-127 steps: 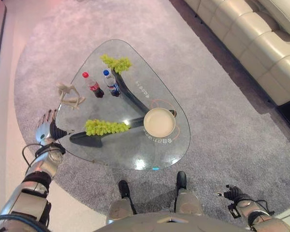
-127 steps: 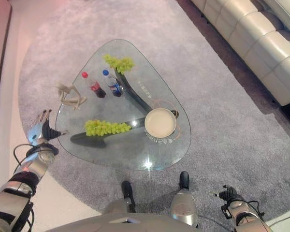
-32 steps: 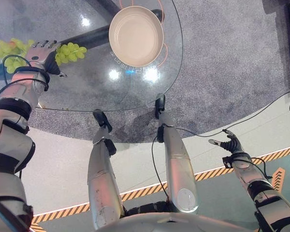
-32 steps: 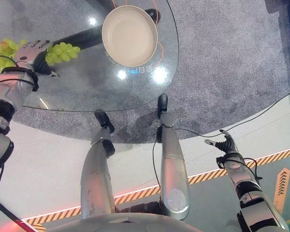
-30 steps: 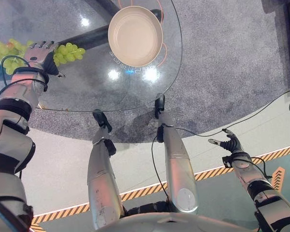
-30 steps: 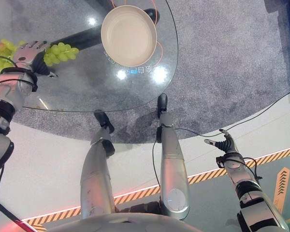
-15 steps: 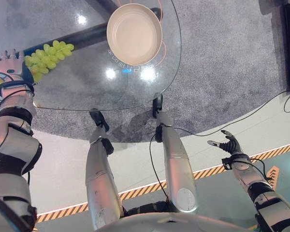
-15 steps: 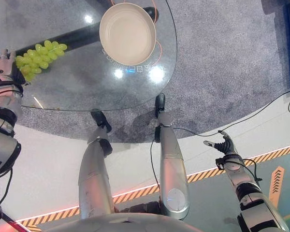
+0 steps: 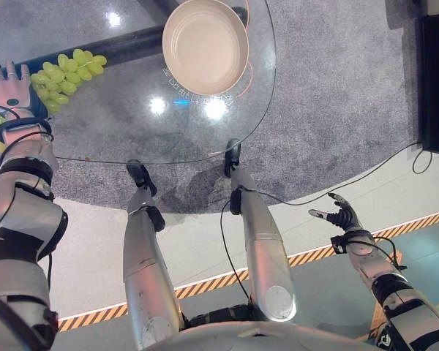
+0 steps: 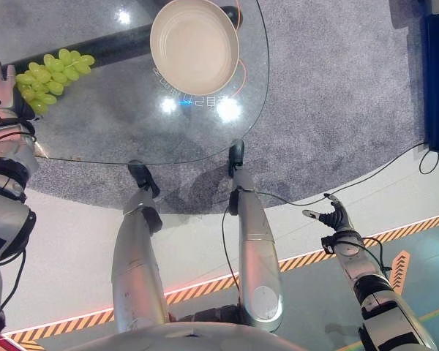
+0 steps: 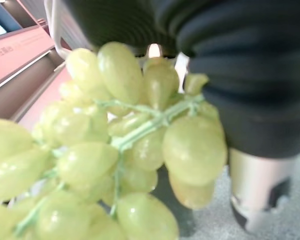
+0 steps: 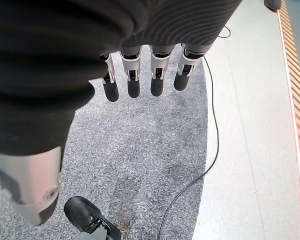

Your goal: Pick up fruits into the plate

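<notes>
- The bunch of pale green grapes (image 9: pixel 67 69) is lying on the rounded clear glass table (image 9: pixel 132 124) at about ten o'clock, well apart from the round cream plate (image 9: pixel 205 46) sitting at twelve o'clock.
- The left hand (image 9: pixel 13 91) is resting at the bunch's middle with fingers straight, touching the grapes; its wrist view shows the grapes (image 11: pixel 115 150) against the palm.
- The right hand (image 9: pixel 342 218) is hanging at four o'clock over the pale floor (image 9: pixel 205 241), fingers (image 12: pixel 134 80) loosely spread, holding nothing.

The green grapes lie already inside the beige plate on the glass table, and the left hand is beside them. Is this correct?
No. In the left eye view the green grapes lie on the glass table, apart from the empty beige plate. The left hand is beside them.
</notes>
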### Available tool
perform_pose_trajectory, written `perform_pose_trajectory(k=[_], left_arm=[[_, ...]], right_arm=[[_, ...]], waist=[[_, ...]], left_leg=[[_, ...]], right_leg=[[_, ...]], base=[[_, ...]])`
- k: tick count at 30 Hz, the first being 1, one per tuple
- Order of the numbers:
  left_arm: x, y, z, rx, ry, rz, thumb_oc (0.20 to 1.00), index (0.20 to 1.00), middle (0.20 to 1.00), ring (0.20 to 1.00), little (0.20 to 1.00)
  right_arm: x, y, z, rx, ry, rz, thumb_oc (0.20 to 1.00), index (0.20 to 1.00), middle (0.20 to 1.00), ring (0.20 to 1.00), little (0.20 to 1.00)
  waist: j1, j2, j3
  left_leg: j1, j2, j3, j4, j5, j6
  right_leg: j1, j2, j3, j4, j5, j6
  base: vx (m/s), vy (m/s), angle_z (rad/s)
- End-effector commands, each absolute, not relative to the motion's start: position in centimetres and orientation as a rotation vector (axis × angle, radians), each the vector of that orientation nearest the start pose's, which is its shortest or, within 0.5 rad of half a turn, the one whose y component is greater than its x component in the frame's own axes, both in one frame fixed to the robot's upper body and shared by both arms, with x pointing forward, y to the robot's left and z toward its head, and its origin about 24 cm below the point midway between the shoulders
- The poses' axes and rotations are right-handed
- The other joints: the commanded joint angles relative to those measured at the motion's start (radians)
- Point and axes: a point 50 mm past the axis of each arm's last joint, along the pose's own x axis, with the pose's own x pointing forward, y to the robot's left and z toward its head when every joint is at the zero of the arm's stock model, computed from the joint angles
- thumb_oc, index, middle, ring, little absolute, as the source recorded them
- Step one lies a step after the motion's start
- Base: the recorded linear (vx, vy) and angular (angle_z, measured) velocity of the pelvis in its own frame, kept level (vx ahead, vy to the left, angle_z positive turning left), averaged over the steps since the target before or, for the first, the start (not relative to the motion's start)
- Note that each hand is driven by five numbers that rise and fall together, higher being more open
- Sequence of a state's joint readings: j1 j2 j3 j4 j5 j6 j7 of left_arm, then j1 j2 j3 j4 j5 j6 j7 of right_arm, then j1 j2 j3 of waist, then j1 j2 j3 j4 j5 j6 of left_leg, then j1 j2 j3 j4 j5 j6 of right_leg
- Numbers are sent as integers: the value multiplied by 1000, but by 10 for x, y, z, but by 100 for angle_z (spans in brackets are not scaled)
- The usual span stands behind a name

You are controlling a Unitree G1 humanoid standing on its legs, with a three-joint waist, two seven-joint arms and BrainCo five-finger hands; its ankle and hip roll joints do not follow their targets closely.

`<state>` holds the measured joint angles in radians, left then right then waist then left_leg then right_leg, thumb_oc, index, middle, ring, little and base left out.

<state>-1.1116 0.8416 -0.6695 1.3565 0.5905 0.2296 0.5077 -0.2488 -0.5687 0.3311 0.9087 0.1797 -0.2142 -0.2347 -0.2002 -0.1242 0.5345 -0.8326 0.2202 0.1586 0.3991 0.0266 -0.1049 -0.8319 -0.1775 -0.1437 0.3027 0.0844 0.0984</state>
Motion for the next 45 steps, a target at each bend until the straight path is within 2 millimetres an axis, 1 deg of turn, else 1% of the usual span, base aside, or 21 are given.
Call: perform_pose_trajectory(k=[1, 3, 4, 5, 11, 15, 19, 20, 26, 27, 30, 31, 32, 33, 34, 38, 41, 43, 45], left_arm=[[338, 393, 208, 1794, 320, 865, 1000, 1000, 1000, 1000, 1000], [338, 392, 208, 1782, 314, 863, 1000, 1000, 1000, 1000, 1000], [339, 391, 208, 1769, 304, 865, 501, 501, 501, 501, 501], [340, 390, 207, 1755, 300, 859, 200, 200, 200, 200, 200], [341, 388, 201, 1681, 314, 843, 200, 200, 200, 200, 200], [345, 382, 194, 1665, 312, 799, 200, 200, 200, 200, 200], [350, 376, 195, 1655, 275, 777, 200, 200, 200, 200, 200], [354, 371, 195, 1652, 243, 765, 200, 200, 200, 200, 200], [359, 362, 194, 1624, 175, 750, 200, 200, 200, 200, 200], [360, 358, 194, 1591, 136, 754, 200, 200, 200, 200, 200], [360, 357, 192, 1390, 88, 790, 200, 200, 200, 200, 200], [360, 356, 192, 1361, 76, 796, 200, 200, 200, 200, 200], [362, 354, 193, 1212, 50, 799, 200, 200, 200, 200, 200], [363, 351, 193, 1128, 18, 793, 200, 200, 200, 200, 200], [365, 348, 194, 1064, -6, 785, 200, 200, 200, 200, 200], [371, 332, 193, 810, -108, 737, 200, 200, 200, 200, 200], [373, 318, 190, 737, -173, 711, 200, 200, 200, 200, 200], [373, 315, 188, 738, -194, 701, 200, 200, 200, 200, 200], [371, 309, 186, 762, -232, 696, 200, 200, 200, 200, 200]], right_arm=[[236, -304, -41, -601, 465, -223, 1000, 1000, 1000, 1000, 1000], [237, -303, -40, -601, 460, -225, 1000, 1000, 1000, 1000, 1000], [237, -302, -40, -600, 457, -225, 1000, 1000, 1000, 1000, 1000], [237, -301, -40, -600, 455, -224, 1000, 1000, 1000, 1000, 1000], [238, -300, -39, -599, 447, -230, 1000, 1000, 1000, 1000, 1000], [237, -303, -38, -602, 446, -239, 1000, 1000, 1000, 1000, 1000], [236, -304, -38, -601, 447, -250, 1000, 1000, 1000, 1000, 1000], [238, -302, -38, -600, 448, -257, 1000, 1000, 1000, 1000, 1000], [242, -297, -38, -599, 447, -262, 1000, 1000, 1000, 1000, 1000], [242, -296, -38, -599, 447, -263, 1000, 1000, 1000, 1000, 1000], [242, -294, -39, -598, 449, -253, 1000, 1000, 1000, 1000, 1000], [242, -294, -39, -599, 449, -251, 1000, 1000, 1000, 1000, 1000], [241, -292, -41, -597, 452, -239, 1000, 1000, 1000, 1000, 1000], [240, -291, -42, -594, 453, -233, 1000, 1000, 1000, 1000, 1000], [241, -288, -41, -590, 445, -229, 1000, 1000, 1000, 1000, 1000], [240, -277, -44, -580, 437, -194, 1000, 1000, 1000, 1000, 1000], [237, -267, -47, -553, 433, -164, 1000, 1000, 1000, 1000, 1000], [237, -263, -47, -542, 424, -147, 1000, 1000, 1000, 1000, 1000], [236, -255, -47, -532, 406, -121, 1000, 1000, 1000, 1000, 1000]], waist=[[0, -43, -14], [-1, -42, -14], [-1, -42, -14], [-1, -42, -14], [2, -41, -14], [4, -30, -14], [8, -20, -14], [10, -14, -14], [14, -8, -14], [15, -7, -14], [19, -8, -14], [19, -8, -14], [22, -8, -14], [23, -8, -14], [22, -10, -14], [28, -4, -14], [35, 1, -14], [38, 3, -14], [47, 9, -14]], left_leg=[[-19, -82, 21, 48, -97, 4], [-19, -82, 22, 47, -96, 4], [-17, -82, 23, 44, -96, 4], [-14, -81, 25, 38, -94, 4], [-5, -83, 26, 24, -88, 2], [3, -84, 28, 21, -84, 1], [11, -91, 27, 8, -74, 0], [11, -96, 28, 9, -73, 2], [13, -97, 29, 12, -73, 3], [17, -97, 30, 12, -73, 3], [26, -93, 32, 10, -73, 2], [26, -93, 32, 11, -73, 2], [36, -93, 32, 10, -76, 3], [45, -93, 33, 8, -77, 2], [34, -96, 43, -6, -41, 11], [74, -102, 47, -26, -40, 10], [113, -105, 50, -47, -40, 9], [134, -107, 53, -56, -39, 9], [181, -107, 57, -77, -38, 10]], right_leg=[[-1, 88, -1, 24, -35, -1], [-3, 87, -1, 26, -36, 0], [-4, 88, -1, 27, -36, 0], [-2, 88, -2, 25, -37, 1], [8, 90, -5, 18, -39, 1], [14, 86, -8, 23, -48, -2], [21, 83, -9, 18, -51, -2], [20, 78, -11, 21, -54, -3], [19, 74, -14, 33, -64, -4], [23, 74, -14, 35, -66, -4], [30, 75, -14, 40, -73, -4], [31, 75, -14, 41, -74, -4], [39, 76, -15, 45, -81, -5], [47, 75, -16, 45, -83, -4], [35, 71, -22, 32, -55, -13], [73, 65, -26, 24, -61, -9], [111, 58, -35, 15, -66, -4], [131, 55, -38, 11, -67, -2], [175, 48, -47, 2, -73, 2]], base=[[0, 0, 0], [0, 0, 0], [0, 0, 0], [0, 0, 0], [0, 0, 0], [0, 0, 0], [0, 0, 0], [0, 0, 0], [1, 1, 3], [1, 3, 6], [0, 0, 1], [0, 0, 0], [0, 0, 0], [-70, -17, 0], [-76, -9, 0], [-25, 2, 2], [-3, 1, 1], [-3, -1, 2], [0, 0, 4]])
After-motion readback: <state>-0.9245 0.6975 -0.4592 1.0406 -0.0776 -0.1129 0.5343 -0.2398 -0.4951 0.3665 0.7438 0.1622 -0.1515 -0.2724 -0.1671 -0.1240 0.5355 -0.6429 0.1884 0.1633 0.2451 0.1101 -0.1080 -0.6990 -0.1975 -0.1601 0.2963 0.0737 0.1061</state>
